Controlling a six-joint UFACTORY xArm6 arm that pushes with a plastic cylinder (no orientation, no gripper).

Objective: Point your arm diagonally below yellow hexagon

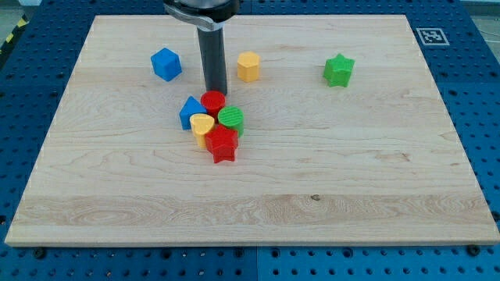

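The yellow hexagon (pixel 248 66) stands on the wooden board near the view's top, a little right of the rod. My tip (pixel 216 91) is down and to the left of the hexagon, a short gap away, and right above the red cylinder (pixel 212 102), so the very end may be partly hidden behind it. The rod rises straight up to the arm's dark collar at the view's top edge.
A cluster sits just below my tip: a blue block (pixel 190 112), a yellow heart (pixel 202 126), a green cylinder (pixel 231 119) and a red star (pixel 223 145). A blue cube (pixel 166 64) lies at the upper left, a green star (pixel 338 70) at the upper right.
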